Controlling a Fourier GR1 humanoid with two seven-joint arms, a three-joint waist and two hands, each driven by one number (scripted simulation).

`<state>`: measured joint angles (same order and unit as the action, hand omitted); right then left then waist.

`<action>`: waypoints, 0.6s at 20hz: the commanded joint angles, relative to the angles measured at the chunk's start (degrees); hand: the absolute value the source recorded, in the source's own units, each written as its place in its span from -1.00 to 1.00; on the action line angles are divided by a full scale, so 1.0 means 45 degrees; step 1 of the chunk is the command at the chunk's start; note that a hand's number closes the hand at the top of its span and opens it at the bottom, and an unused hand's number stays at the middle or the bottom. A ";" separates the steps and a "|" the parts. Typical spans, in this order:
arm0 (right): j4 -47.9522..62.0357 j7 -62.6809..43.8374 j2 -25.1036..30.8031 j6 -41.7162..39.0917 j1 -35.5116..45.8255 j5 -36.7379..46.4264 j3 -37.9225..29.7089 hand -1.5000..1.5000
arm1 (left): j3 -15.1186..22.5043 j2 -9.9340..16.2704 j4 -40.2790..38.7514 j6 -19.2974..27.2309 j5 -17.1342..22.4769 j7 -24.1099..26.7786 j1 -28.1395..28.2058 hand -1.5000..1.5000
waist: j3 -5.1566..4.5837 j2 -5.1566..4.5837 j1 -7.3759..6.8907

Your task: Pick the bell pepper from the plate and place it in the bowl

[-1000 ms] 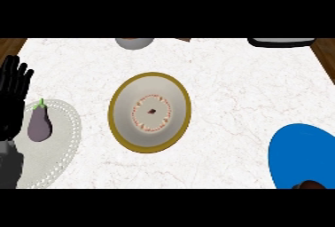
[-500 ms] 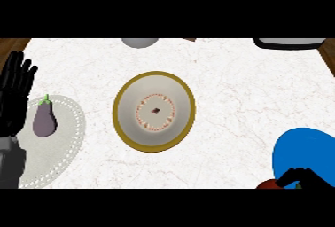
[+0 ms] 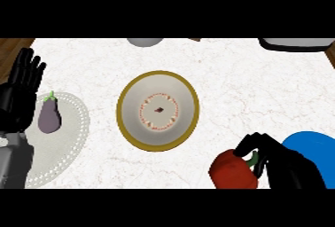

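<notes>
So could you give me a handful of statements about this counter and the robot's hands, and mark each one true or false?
1. The right hand has its fingers curled on the red bell pepper. True.
2. The bell pepper lies inside the gold-rimmed bowl. False: it is off to the bowl's lower right, held at the hand.
3. An eggplant lies on the white lacy plate. True.
4. The left hand is gripping the eggplant. False: it rests open at the left edge, fingers up.
5. A blue plate shows at the right edge. True.
</notes>
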<state>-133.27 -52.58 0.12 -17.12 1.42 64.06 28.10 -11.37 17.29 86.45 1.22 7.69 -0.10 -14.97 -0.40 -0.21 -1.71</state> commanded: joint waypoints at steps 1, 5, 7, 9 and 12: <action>0.0778 -0.3860 -0.0025 -0.0685 0.3251 -0.0115 0.1521 1.00 | -0.0205 0.0209 -0.0320 0.0065 -0.0030 -0.0085 -0.0457 0.00 | 0.0027 0.0015 0.0021; 0.3702 -0.4563 -0.0023 0.0339 0.5850 -0.1977 0.0305 1.00 | 0.0083 -0.0069 0.0023 0.0111 -0.0021 -0.0288 -0.0484 0.00 | 0.0048 -0.0034 -0.0199; 0.4881 -0.4963 -0.0022 0.1436 0.6417 -0.2312 0.0768 1.00 | 0.0015 0.0009 -0.0296 -0.0123 -0.0033 0.0083 -0.0260 0.00 | 0.0061 -0.0009 -0.0048; 0.6053 -0.5236 -0.0022 0.2043 0.7179 -0.2672 0.1070 1.00 | -0.0376 0.0497 -0.0521 -0.0460 0.0282 -0.0167 -0.0507 0.00 | 0.0062 -0.0004 -0.0091; 0.8065 -0.5061 -0.0022 0.2839 0.8252 -0.2641 0.1052 1.00 | -0.0104 0.0011 -0.0875 0.0003 -0.0091 0.0168 -0.0796 0.00 | 0.0065 -0.0029 0.0009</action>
<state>-106.59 -64.99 0.46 -10.16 31.74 53.25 30.61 -11.77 17.36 84.58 0.71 7.78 0.52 -16.32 -0.15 -0.27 -2.00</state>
